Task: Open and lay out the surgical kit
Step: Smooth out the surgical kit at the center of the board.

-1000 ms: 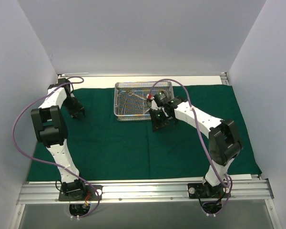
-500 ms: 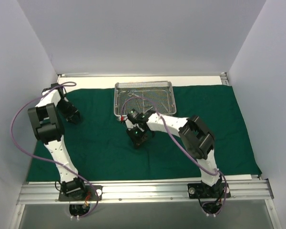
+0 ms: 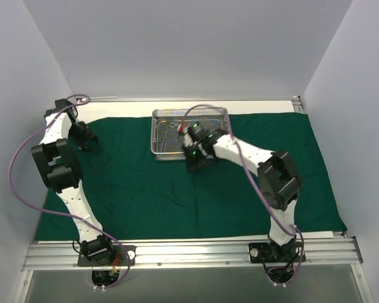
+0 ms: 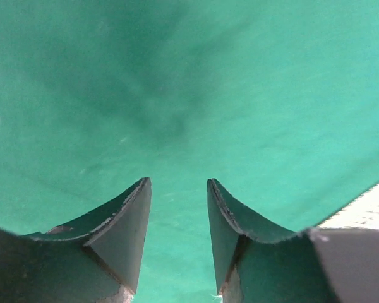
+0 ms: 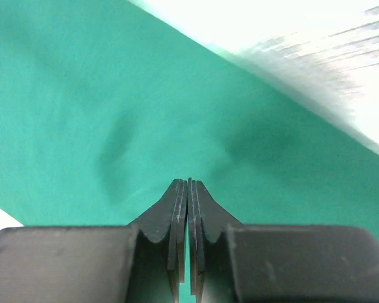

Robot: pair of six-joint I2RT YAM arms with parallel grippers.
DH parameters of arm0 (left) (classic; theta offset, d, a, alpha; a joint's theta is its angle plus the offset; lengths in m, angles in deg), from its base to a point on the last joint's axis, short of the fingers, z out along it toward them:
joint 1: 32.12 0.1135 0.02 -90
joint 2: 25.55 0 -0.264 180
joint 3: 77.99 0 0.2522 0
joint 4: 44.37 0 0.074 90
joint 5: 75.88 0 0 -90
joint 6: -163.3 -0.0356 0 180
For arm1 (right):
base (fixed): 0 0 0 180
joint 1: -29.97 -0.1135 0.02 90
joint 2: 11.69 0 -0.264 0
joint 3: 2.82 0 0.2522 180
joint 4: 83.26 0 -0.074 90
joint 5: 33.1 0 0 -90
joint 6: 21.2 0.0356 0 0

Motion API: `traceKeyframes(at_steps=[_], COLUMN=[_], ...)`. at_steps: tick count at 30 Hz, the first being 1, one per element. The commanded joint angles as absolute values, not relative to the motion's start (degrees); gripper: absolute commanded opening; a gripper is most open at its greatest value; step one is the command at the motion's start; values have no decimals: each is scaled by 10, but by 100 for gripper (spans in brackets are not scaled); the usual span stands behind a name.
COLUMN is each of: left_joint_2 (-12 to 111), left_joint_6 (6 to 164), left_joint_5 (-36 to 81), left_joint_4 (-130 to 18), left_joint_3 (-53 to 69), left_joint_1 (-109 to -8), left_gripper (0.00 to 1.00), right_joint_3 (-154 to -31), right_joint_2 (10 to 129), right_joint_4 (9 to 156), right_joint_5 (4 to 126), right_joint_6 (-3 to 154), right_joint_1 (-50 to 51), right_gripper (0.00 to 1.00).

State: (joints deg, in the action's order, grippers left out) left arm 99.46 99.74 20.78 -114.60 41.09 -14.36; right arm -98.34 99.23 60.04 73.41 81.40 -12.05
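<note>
The dark green cloth [image 3: 177, 189] of the surgical kit lies spread flat over the table. On its far middle stands the silver wire-mesh tray [image 3: 156, 136], with slim steel instruments [image 3: 175, 129] inside. My right gripper [image 3: 194, 163] hangs over the cloth just in front of the tray's near edge. In the right wrist view the gripper [image 5: 188, 183] is shut with nothing between its fingers, and the tray [image 5: 341, 57] is a bright blur. My left gripper [image 3: 88, 137] is over the cloth's far left corner. The left wrist view shows this gripper [image 4: 177, 184] open and empty above green cloth [image 4: 177, 76].
White walls close in the left, right and far sides. A strip of bare white table [image 4: 372, 211] shows past the cloth's edge beside my left gripper. An aluminium rail [image 3: 189, 252] carries both arm bases at the near edge.
My right gripper swung down-left onto the open cloth, then back up to the tray's near edge, staying shut. My left gripper moved toward the far left corner, its jaws widening.
</note>
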Motion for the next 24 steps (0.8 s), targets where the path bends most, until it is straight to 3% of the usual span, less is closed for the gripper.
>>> traceKeyframes(at_steps=[1,3,7,8,11,12,13,15,21,24], left_joint_2=[978,1010,1053,1070,1150,1178,1202,1248,1175,1185], left_joint_6=[1006,989,932,903,831,808,789,758,702,690], left_joint_5=[226,205,147,149,217,237,244,240,258,230], left_joint_4=[-1103,-1113,-1114,-1098,-1123,-1138,-1153,-1168,-1030,-1021], left_joint_3=[482,524,635,670,776,867,912,969,816,817], left_joint_1=[-153,-162,-183,-184,-182,-182,-183,-182,-178,-177], left_gripper=[50,50,61,70,71,71,99,94,94,94], right_joint_3=[-1044,-1064,-1105,-1116,-1127,-1128,-1125,-1108,-1021,-964], right_joint_2=[932,935,943,945,947,943,939,920,834,795], right_joint_4=[617,607,579,571,548,544,542,540,558,576], right_joint_5=[696,695,708,721,730,730,732,738,742,739], right_joint_6=[853,849,850,856,857,855,855,856,834,831], right_joint_1=[-36,-18,18,22,31,32,33,39,60,70], right_gripper=[0,0,0,0,0,0,0,0,0,0])
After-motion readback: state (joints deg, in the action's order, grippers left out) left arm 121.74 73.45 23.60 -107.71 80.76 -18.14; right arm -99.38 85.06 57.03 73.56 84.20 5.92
